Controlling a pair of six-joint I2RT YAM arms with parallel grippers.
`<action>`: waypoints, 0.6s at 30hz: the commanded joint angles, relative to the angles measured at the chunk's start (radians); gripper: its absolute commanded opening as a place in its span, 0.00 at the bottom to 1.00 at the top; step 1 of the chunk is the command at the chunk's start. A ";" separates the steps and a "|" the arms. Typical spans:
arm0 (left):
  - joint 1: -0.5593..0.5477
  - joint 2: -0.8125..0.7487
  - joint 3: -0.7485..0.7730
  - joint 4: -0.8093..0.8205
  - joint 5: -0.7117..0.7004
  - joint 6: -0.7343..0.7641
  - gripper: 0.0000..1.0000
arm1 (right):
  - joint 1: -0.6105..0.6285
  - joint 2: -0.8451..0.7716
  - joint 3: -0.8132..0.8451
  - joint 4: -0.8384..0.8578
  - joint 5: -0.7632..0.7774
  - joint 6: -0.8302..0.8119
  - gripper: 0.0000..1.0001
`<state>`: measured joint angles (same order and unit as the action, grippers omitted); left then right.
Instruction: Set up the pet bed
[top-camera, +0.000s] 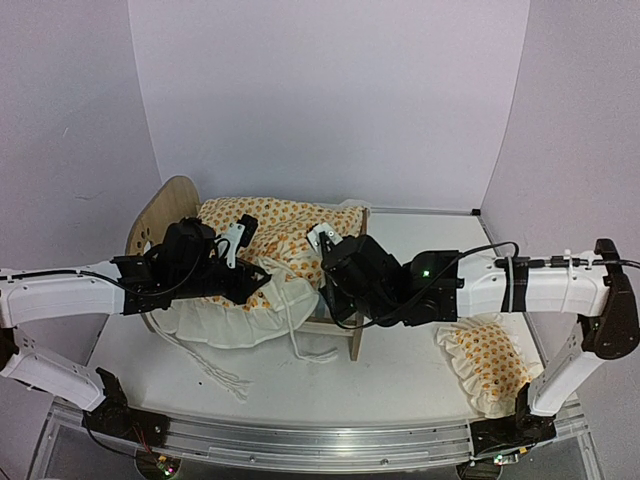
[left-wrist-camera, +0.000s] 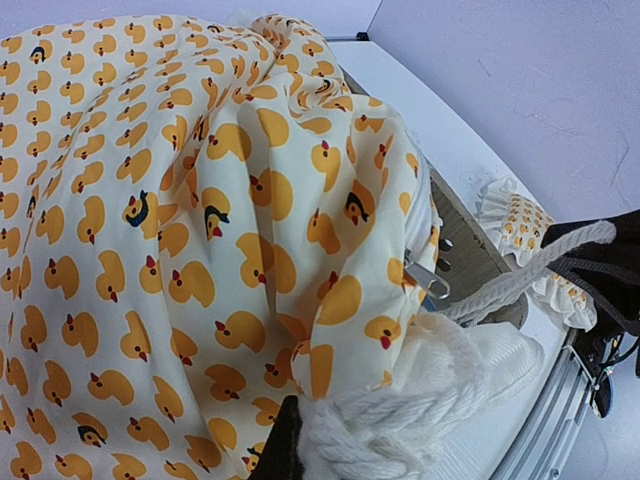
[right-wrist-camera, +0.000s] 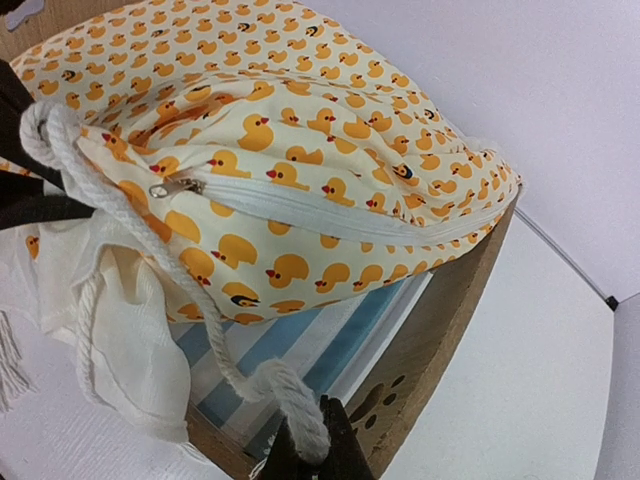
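The white table (top-camera: 400, 375) has a little wooden bed (top-camera: 160, 215) standing on it, toward the left. A small pillow (top-camera: 487, 360) with orange ducks lies near the right front, and a white rope (top-camera: 215, 372) trails before the bed

Duck-print quilt (top-camera: 270, 230) is bunched up left of the desk's (top-camera: 400, 385) centre, with its white ruffle spilling toward the near edge. There's a white zipper (right-wrist-camera: 330, 212) along one side. A white rope (top-camera: 205, 365) with a frayed end trails from it toward the near edge. The matching ruffled pillow (top-camera: 490, 362) lies flat by the near right corner, well apart from the quilt.
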<state>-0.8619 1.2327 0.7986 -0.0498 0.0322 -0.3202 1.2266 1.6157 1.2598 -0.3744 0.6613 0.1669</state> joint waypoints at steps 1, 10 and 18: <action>0.008 -0.011 0.027 0.079 0.006 -0.012 0.00 | -0.014 -0.007 0.024 -0.011 0.063 -0.084 0.00; 0.008 -0.004 0.031 0.085 0.022 -0.015 0.00 | -0.057 0.030 0.003 -0.018 0.032 -0.133 0.00; 0.008 0.002 0.033 0.090 0.025 -0.019 0.00 | -0.059 0.062 -0.021 0.006 -0.103 -0.122 0.00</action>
<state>-0.8619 1.2331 0.7982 -0.0235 0.0509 -0.3382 1.1656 1.6470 1.2366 -0.4061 0.6376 0.0372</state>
